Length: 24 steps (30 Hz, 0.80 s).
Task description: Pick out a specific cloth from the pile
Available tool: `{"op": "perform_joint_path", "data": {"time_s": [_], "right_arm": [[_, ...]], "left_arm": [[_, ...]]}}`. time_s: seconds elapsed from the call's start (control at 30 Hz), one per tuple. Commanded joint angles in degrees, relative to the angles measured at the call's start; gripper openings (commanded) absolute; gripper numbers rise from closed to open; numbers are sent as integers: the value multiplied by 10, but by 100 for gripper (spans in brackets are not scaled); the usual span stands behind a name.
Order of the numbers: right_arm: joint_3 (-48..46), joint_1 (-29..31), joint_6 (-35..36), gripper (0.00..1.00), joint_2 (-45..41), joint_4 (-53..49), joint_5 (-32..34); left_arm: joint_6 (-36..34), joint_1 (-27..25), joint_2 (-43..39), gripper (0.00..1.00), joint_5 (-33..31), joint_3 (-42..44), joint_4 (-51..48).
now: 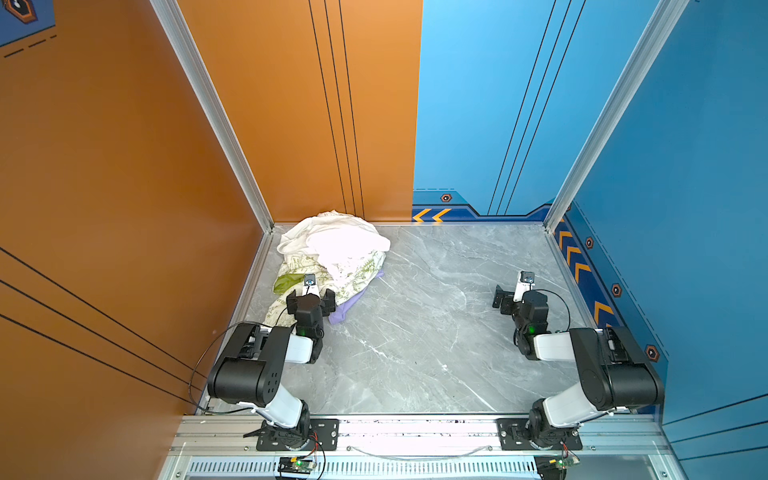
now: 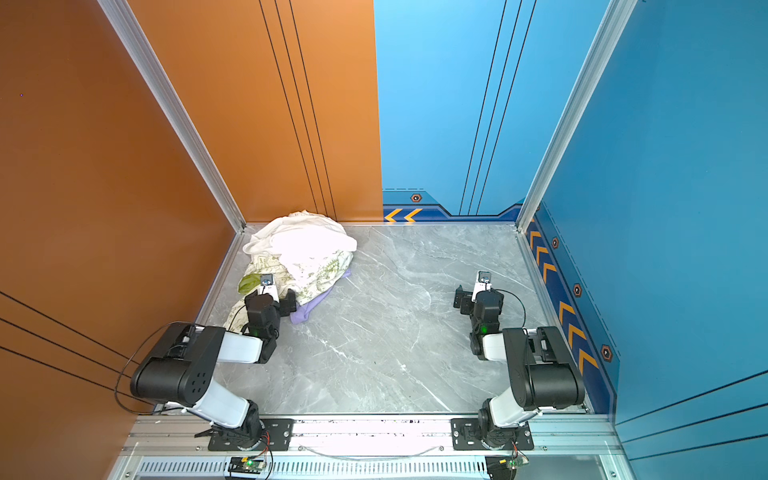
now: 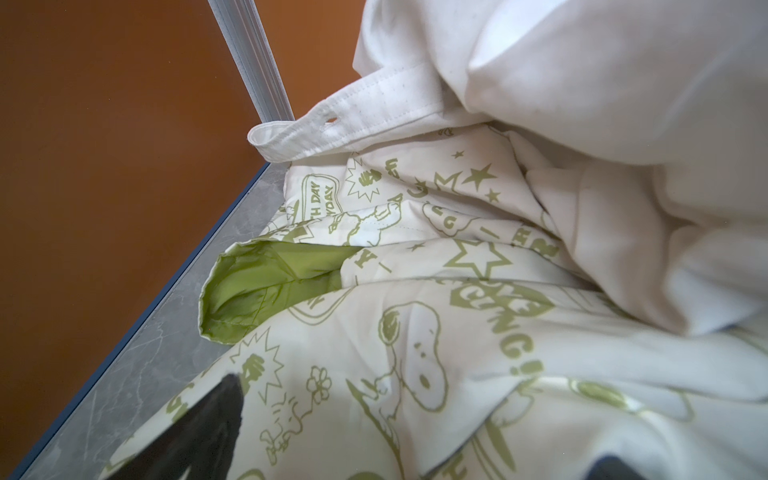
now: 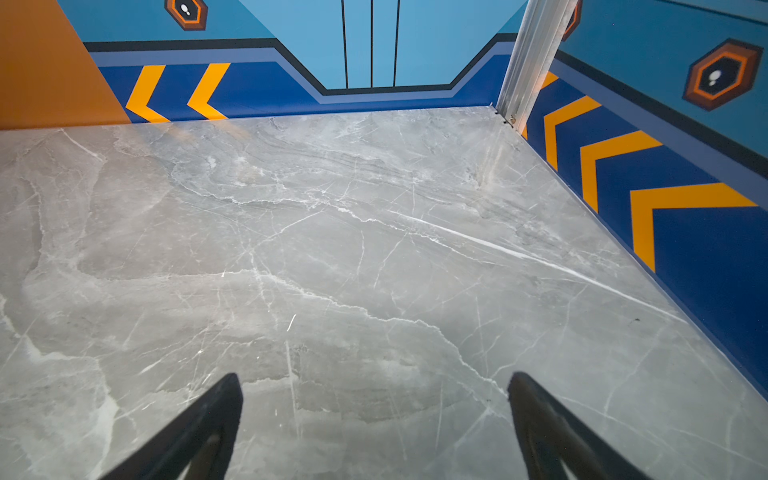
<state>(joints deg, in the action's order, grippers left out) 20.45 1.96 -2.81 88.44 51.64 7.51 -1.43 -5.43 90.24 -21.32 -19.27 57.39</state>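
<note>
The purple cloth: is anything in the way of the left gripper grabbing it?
Yes, mostly. The cream printed cloth lies over the purple cloth, with the white cloth piled on that. Only a purple edge pokes out on the table, beside the open left gripper, and nothing visible blocks that edge.

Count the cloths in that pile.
3: a white cloth on top, a cream printed cloth under it, a lavender cloth peeking out at the near right edge. More may be hidden.

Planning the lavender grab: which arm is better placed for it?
Left. The left gripper, open, is over the near edge of the pile, beside the lavender cloth. The right gripper, also open, sits across the table over bare marble.
</note>
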Motion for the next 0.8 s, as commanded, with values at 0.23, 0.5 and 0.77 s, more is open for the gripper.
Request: {"op": "perform_joint_path", "data": {"time_s": [0.23,0.5,0.77], "right_arm": [[10,-2,-1,100,-7,-4,-22],[43,17,-2,100,-165,-197,-23],[93,46,-65,100,-323,-354,-136]], "left_arm": [[-23,-22,-81,98,8,3,-45],[25,-60,-344,98,-34,-30,-345],[150,-59,-513,98,38,-157,-723]]}}
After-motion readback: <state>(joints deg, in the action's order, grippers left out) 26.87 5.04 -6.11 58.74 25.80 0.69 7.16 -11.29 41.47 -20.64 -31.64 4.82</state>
